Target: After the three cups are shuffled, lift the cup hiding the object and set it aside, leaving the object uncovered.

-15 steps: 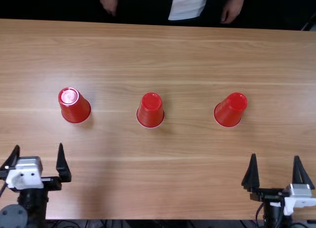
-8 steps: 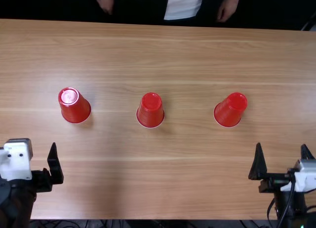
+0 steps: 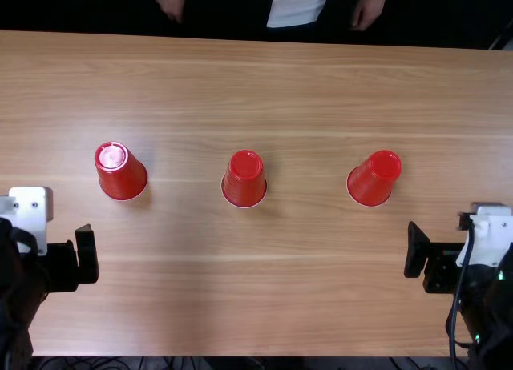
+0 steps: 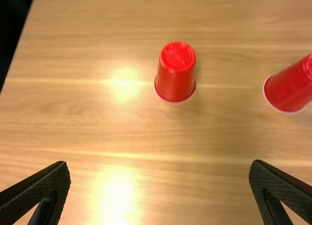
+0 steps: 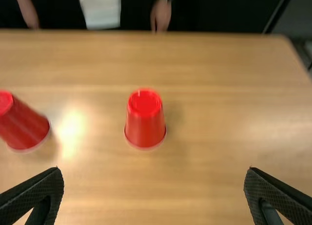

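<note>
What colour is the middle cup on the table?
The middle cup is plain red, with no pattern. The top view shows it best.

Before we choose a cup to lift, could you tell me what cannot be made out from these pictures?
The object: all views, whichever opaque cup covers it; left cup, middle cup and right cup give no hint.
Middle cup: both wrist views, cut off by the picture's edge.
Left pincer and right pincer: wrist views, fingers cut off by the edge.
</note>
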Action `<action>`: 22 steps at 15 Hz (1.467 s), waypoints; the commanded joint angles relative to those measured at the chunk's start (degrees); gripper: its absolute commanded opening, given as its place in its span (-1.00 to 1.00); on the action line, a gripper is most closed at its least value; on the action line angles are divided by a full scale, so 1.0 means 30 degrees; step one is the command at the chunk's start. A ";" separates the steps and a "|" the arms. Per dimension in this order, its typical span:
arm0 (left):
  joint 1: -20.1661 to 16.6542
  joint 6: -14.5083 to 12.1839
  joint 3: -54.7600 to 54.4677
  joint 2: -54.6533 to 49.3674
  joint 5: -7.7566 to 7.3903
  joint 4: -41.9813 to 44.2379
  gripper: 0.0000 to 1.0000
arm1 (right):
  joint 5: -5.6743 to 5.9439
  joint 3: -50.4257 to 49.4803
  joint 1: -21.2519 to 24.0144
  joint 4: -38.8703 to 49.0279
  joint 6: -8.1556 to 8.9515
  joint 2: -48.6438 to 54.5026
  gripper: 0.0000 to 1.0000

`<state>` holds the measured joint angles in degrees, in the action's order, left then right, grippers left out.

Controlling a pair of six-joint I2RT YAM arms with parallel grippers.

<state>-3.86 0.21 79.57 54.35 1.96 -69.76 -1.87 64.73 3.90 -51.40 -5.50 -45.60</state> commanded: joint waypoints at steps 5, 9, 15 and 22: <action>-0.0062 0.0036 0.1133 0.2509 -0.0019 -0.1744 1.00 | 0.0131 0.2564 0.0018 -0.1943 -0.0558 -0.3959 1.00; 0.0026 0.0036 0.1748 0.3945 -0.0054 -0.2201 1.00 | 0.0131 0.3267 0.0047 -0.1556 -0.1191 -0.6215 1.00; 0.0143 0.0071 0.2686 0.5468 -0.0125 -0.2201 1.00 | 0.0096 0.5875 0.0076 0.0272 -0.1789 -1.2015 1.00; 0.0524 0.0142 0.2656 0.6376 -0.0125 -0.2201 1.00 | -0.0080 0.7193 0.0076 0.1080 -0.1718 -1.6556 1.00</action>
<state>-2.96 0.25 85.86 73.01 1.89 -76.34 -1.89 84.40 3.92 -48.23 -10.46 -94.50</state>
